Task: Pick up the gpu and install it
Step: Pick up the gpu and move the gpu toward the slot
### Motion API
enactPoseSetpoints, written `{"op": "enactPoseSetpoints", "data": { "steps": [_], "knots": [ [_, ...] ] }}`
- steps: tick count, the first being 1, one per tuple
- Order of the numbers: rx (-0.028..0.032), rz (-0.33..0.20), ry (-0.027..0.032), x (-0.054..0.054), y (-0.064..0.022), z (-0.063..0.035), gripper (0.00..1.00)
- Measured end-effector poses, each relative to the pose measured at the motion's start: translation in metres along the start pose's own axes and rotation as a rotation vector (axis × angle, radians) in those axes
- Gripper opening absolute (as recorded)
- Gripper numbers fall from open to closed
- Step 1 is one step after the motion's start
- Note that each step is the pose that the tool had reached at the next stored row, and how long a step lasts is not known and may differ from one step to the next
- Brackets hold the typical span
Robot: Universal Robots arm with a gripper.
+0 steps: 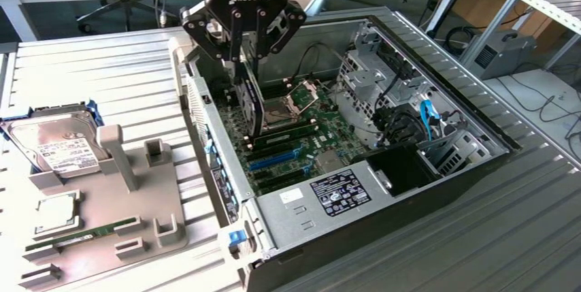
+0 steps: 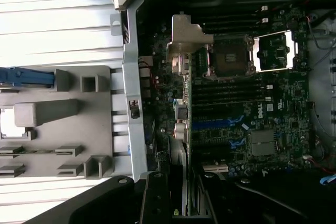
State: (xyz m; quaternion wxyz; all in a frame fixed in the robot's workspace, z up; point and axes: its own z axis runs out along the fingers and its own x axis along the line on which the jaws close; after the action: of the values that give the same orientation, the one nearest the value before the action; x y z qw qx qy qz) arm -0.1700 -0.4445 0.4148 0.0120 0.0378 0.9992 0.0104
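We are gripping the gpu (image 1: 256,111) by its top edge, gripper (image 1: 246,62) fingers clenched on it, over the motherboard (image 1: 318,125); we are judging it light, stiff, fragile.

White lettering on the body of my black gripper (image 1: 247,60) reads ROBOTIQ. The green motherboard (image 2: 247,103) carries a white DELL mark. The black label (image 1: 341,193) on the silver power supply box (image 1: 288,200) and the white label (image 1: 65,156) on the silver hard drive (image 1: 37,132) are too small for me to read.
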Motion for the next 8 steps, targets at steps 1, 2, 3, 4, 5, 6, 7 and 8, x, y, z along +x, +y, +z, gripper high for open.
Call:
{"op": "enactPoseSetpoints", "data": {
  "steps": [1,2,3,4,5,6,7,8],
  "knots": [
    [0.0000,0.000,0.0000,-0.0005,0.0001,0.0002,0.26],
    [0.0001,0.000,0.0000,-0.0010,0.0001,0.0003,0.26],
    [0.0000,0.000,0.0000,-0.0017,0.0001,0.0005,0.26],
    [0.0000,0.000,0.0000,-0.0022,0.0002,0.0007,0.26],
    [0.0000,0.000,0.0000,-0.0027,0.0002,0.0009,0.26],
    [0.0000,0.000,0.0000,-0.0035,0.0003,0.0011,0.26],
    [0.0001,0.000,0.0001,-0.0043,0.0003,0.0013,0.26],
    [0.0001,0.000,0.0001,-0.0053,0.0004,0.0016,0.26]
  ]
}}
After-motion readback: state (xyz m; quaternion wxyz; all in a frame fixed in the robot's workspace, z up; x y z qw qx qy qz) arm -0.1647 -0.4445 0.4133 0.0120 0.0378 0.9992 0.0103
